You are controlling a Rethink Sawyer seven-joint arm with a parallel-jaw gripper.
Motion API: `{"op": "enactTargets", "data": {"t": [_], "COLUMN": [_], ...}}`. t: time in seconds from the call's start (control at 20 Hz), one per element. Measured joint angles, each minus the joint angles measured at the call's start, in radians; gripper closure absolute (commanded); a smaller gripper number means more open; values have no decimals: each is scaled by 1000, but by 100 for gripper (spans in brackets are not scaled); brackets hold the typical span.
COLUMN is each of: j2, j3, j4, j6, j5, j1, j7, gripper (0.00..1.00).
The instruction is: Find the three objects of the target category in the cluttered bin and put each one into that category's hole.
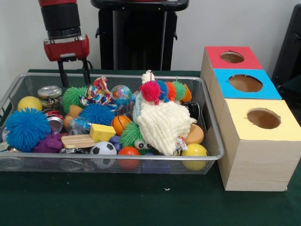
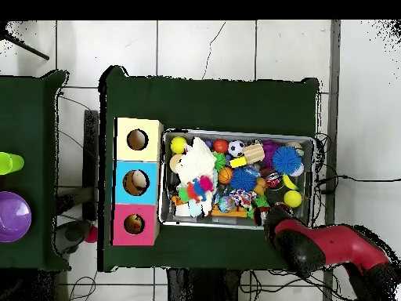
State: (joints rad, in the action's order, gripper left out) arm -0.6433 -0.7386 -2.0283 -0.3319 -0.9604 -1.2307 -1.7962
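- Bin (image 1: 214, 141) of wire mesh sits on the green table (image 1: 141, 202), crowded with balls and toys.
- Spiky blue ball (image 1: 26, 128), near left: judged soft, light; pinch across its middle.
- Gripper (image 1: 74, 71), fingers spread and empty, hovers at the far-left rim.
- Holed boxes (image 1: 254, 136) stand right.

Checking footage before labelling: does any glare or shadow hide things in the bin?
Front view: even light, no strong glare; the mesh wall of the bin veils the lowest toys. Overhead view: no hard shadows; the red arm overlaps the bin's edge.
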Motion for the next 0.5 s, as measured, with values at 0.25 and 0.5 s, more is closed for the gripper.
{"op": "enactTargets", "data": {"t": [0.25, 0.5], "j2": [14, 18], "j3": [30, 48], "j4": [0, 0], "j6": [0, 0], "j5": [-35, -68], "j1": [23, 35], "j7": [0, 0], "gripper": [0, 0]}}
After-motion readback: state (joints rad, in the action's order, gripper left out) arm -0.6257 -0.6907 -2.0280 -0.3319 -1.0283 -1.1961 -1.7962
